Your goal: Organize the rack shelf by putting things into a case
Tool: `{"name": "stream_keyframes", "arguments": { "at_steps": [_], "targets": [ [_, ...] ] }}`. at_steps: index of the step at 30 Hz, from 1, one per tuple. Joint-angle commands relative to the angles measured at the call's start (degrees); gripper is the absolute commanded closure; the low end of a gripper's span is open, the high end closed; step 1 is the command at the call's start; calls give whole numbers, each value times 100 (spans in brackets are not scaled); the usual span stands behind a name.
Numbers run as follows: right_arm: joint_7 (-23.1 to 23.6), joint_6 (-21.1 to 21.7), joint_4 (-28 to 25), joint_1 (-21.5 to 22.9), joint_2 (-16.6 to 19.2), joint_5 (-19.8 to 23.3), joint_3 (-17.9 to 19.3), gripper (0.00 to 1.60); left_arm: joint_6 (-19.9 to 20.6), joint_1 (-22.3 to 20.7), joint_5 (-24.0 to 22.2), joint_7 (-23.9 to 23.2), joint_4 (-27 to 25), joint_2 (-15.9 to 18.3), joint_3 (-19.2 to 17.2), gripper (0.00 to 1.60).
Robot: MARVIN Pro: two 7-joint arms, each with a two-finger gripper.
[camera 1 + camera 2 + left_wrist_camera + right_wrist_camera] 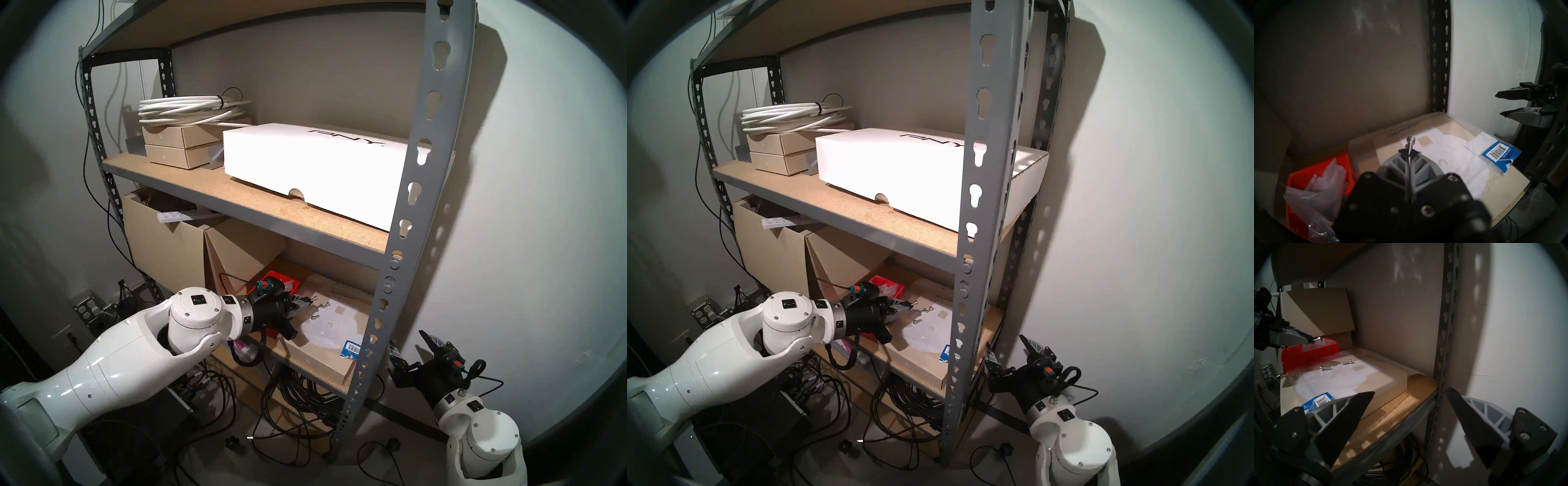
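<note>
Your left gripper (pixel 1409 152) was pressed together on one small silver screw (pixel 1409 143), with the round head sticking out past the fingertips. In the right wrist view, this held screw (pixel 1317 339) was in the air, beside the red bin (pixel 1310 354), not touching it. The red bin (pixel 1305 178) stood on the lower board of the rack shelf (pixel 412 210), just beside a flat tan box (pixel 1388 383), and it had clear plastic bags (pixel 1325 176) inside.

Two other screws were lying on the white sheet (pixel 1335 383) on top of the flat tan box. One screw (pixel 1325 368) was nearer to the front edge, and the second screw (pixel 1347 362) was a little behind it; they were apart from each other and near the bin. A blue packet with a barcode (pixel 1498 155) lay on the same box, at its front corner.

Your right gripper (pixel 1409 396) had its fingers spread wide and held nothing. It hung outside the rack, near the front upright (pixel 1444 351), well apart from the screws. On the board above you could see a big white box (pixel 315 169).
</note>
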Motion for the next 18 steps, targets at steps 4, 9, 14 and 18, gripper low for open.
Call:
{"name": "stream_keyframes", "arguments": {
  "at_steps": [4, 9, 14, 18],
  "targets": [
    [-5, -39, -116, 32, 4, -1, 2, 0, -295, 618, -394, 88, -497, 821, -641, 160],
    [-3, -39, -116, 33, 1, -3, 3, 0, -479, 990, -641, 185, -651, 1222, -913, 160],
    [-1, -39, -116, 33, -1, -4, 4, 0, -660, 1411, -819, 261, -692, 1545, -1219, 160],
    [1, -40, -117, 33, -3, -6, 5, 0, -858, 1634, -974, 322, -640, 1771, -1328, 160]
  ]
}}
